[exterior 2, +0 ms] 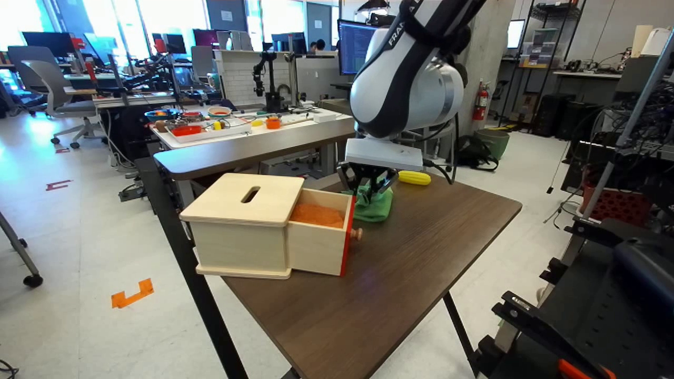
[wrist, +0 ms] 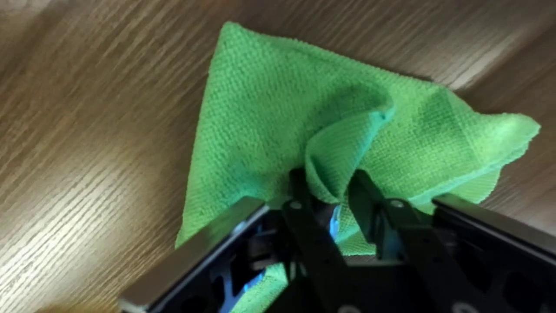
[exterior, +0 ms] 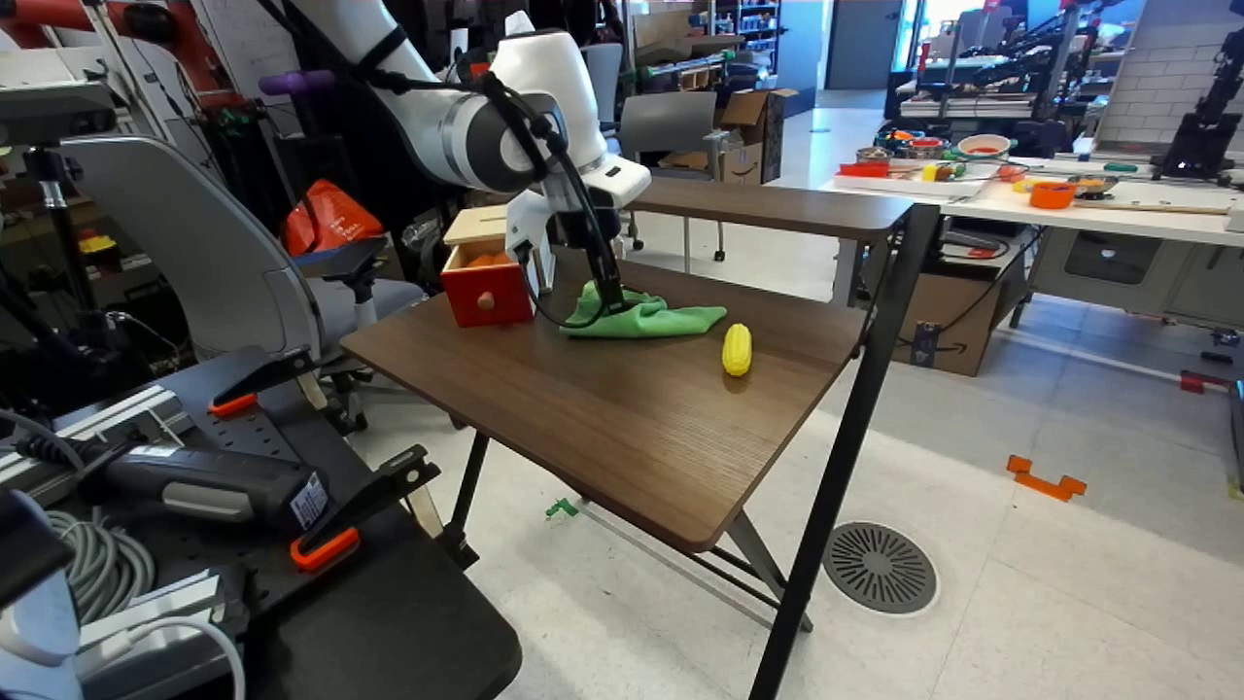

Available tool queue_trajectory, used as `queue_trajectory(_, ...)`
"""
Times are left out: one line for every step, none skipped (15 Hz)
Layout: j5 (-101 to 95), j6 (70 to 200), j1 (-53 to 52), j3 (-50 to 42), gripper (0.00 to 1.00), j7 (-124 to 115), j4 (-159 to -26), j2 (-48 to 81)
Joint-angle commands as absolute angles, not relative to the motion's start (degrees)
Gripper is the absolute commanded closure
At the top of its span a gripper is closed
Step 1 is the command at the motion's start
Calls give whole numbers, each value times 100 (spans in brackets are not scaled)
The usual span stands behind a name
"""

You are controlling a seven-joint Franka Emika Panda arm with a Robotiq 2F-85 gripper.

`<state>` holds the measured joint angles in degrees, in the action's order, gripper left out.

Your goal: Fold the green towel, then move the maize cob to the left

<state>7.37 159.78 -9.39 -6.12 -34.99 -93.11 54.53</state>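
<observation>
Between the wooden box (exterior 2: pixel 237 250), whose drawer (exterior: pixel 486 295) is seen open, and the maize cob (exterior: pixel 737 350), the green towel (wrist: pixel 269 117) is laid on the desk (exterior: pixel 603 418), partly flat and partly rumpled, with a pointed corner directed toward the cob but not touching it. The gripper (wrist: pixel 331 184) is held low over the cloth, and a raised fold (wrist: pixel 347 141) is framed by its fingers (wrist: pixel 364 193), which are set close together; whether the fold is truly pinched or only flanked cannot be told. Folding appears to be the step in hand, though no neat crease is seen.

Judging by its drooping weave, the towel can be expected to be light, soft and floppy: little force is needed, no harm should be done by a firm squeeze, and no shape is likely to be kept once it is let go. An edge or corner is better taken than the middle, where only a bulge may be gathered, and it should be pinched low, through every layer meant to be moved.

The cob, by contrast, is judged light but stiff, and, being rounded, it could be set rolling by a careless touch; it is best gripped across its narrow middle, with both long sides covered.
</observation>
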Motion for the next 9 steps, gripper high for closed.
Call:
queue_trajectory(868, 15829, -900, -591, 36, -3325, -9470, 5200)
queue_trajectory(851, 15765, -839, -530, 29, -3193, -9587, 5069)
queue_trajectory(839, 15755, -822, -534, 21, -3110, -9756, 4906)
queue_trajectory(830, 15782, -824, -565, 14, -3058, -9855, 4800)
queue_trajectory(854, 15823, -779, -545, 6, -2972, -10039, 4610)
queue_trajectory(870, 15828, -751, -536, 1, -2912, -10168, 4464)
queue_trajectory(875, 15868, -721, -526, 0, -2828, -10353, 4280)
queue_trajectory(893, 15850, -626, -436, 0, -2644, -10550, 4075)
queue_trajectory(877, 15859, -537, -359, 0, -2413, -10786, 3850)
